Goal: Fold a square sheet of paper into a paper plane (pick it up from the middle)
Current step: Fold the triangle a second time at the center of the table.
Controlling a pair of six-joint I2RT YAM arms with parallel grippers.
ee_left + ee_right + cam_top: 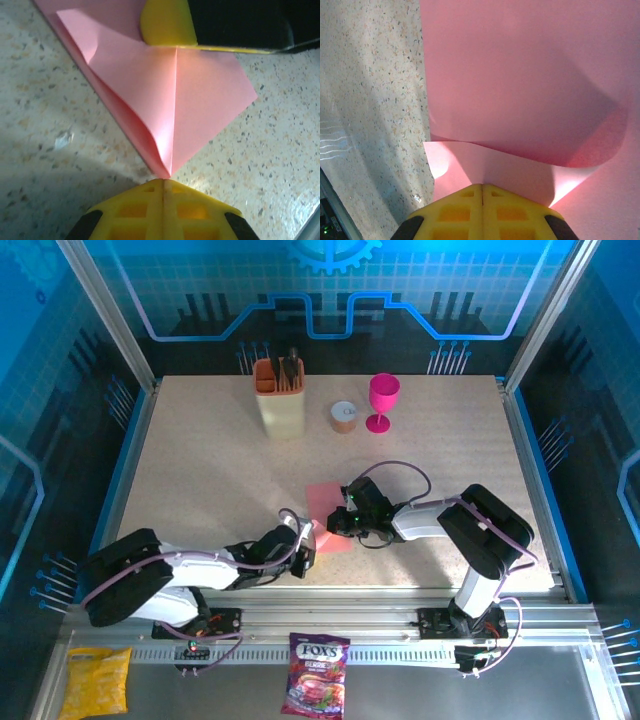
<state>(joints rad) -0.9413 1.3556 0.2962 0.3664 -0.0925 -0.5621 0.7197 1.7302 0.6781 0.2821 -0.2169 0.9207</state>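
Blue-lit enclosure walls (pixel 60 340) on 3 sides, circuit pattern on the panels. Speckled beige table (pixel 200 470) inside metal frame. Near edge: grey rail (pixel 380 625) with 2 arm bases. In front of it, yellow bag (pixel 96 680) and FOX'S candy bag (pixel 316 673). Back of table: cream holder (pixel 279 398) with orange top, magenta goblet (pixel 382 400), tape roll (pixel 344 417) between them. Square sheet of paper (pixel 322 498) lies centre-front, corners folded to a point. Left gripper (pixel 163 184): jaws together, tips touching that point. Pinching or pressing, can't tell. Right gripper (pixel 482 187): jaws clamped on lifted, curling flap.
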